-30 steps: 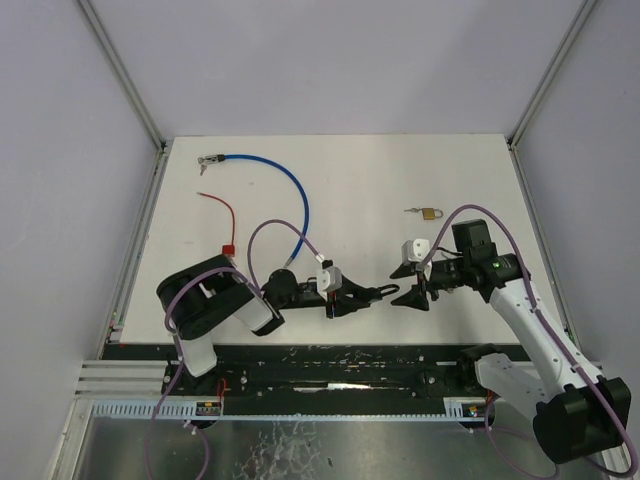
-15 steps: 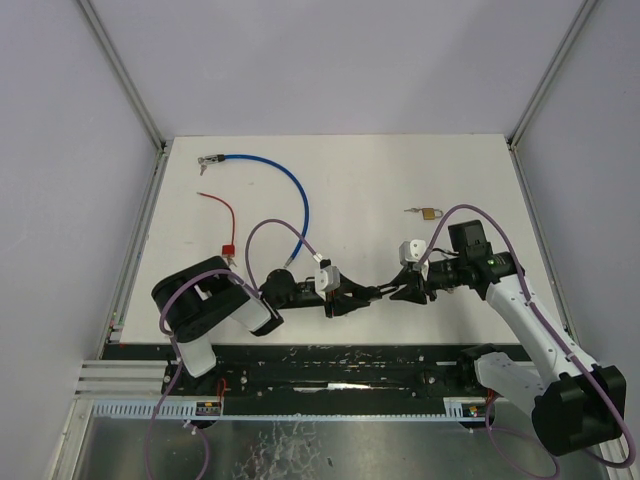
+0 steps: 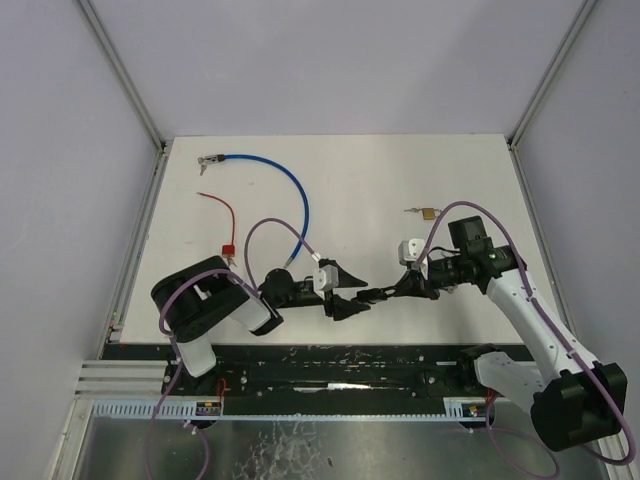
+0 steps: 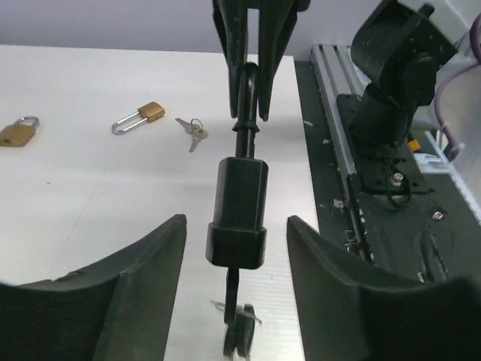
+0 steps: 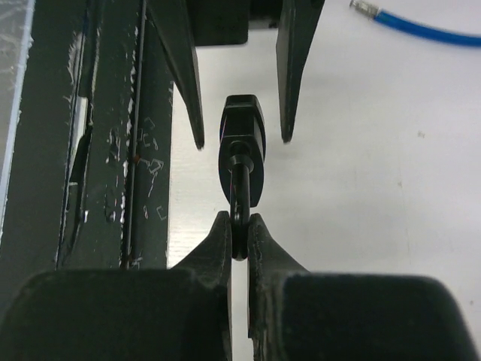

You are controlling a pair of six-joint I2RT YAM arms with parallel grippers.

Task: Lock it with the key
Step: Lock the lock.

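A black padlock (image 4: 239, 210) hangs in the air between the two arms, above the table's near edge (image 3: 372, 295). My right gripper (image 5: 239, 226) is shut on its shackle (image 4: 246, 90), with the body (image 5: 242, 147) pointing away from it. My left gripper (image 4: 237, 226) is open around the body, with a gap on each side and neither finger touching. A key (image 4: 239, 331) sticks out of the body's near end, blurred, with something small dangling from it. In the top view the left gripper (image 3: 352, 292) and the right gripper (image 3: 400, 288) almost meet.
Two brass padlocks (image 4: 143, 116) (image 4: 15, 131) and loose keys (image 4: 194, 133) lie on the white table beyond; the top view shows one brass padlock (image 3: 430, 212). A blue cable (image 3: 285, 185) and a red cable (image 3: 222, 215) lie at the back left. The black base rail (image 3: 330, 365) runs along the near edge.
My right gripper shut on the padlock's shackle. My left gripper, which held the body, has spread its fingers and let go.
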